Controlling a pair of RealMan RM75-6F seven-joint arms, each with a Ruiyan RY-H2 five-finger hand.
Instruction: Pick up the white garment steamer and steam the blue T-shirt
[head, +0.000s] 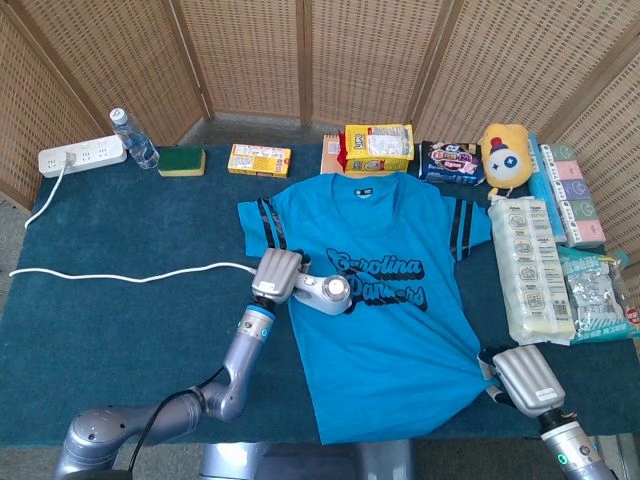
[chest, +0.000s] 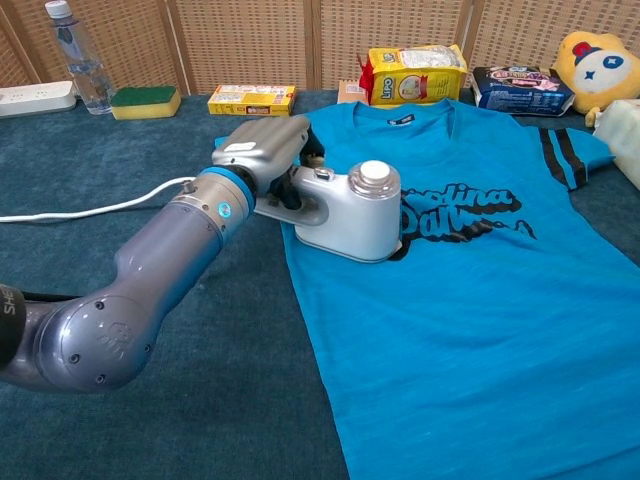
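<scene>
Chest view shows the left hand (chest: 265, 150) wrapped around the handle of the white garment steamer (chest: 350, 210), fingers closed through the grip. The steamer's flat face rests on the blue T-shirt (chest: 470, 300), on the shirt's left chest area, its nose touching the start of the dark printed lettering (chest: 460, 212). A white cord (head: 120, 275) trails from the steamer towards nine o'clock across the teal table cover (head: 100, 330). Seen from the head view, the right hand (head: 522, 378) sits at the shirt's hem corner near five o'clock; whether it pins or holds the cloth I cannot tell.

Steaming looks under way. To do it well, I judge the steamer should glide flat and slowly towards three o'clock over the print, with light pressure so the fabric does not bunch ahead of it, and the cord kept off the shirt.
</scene>
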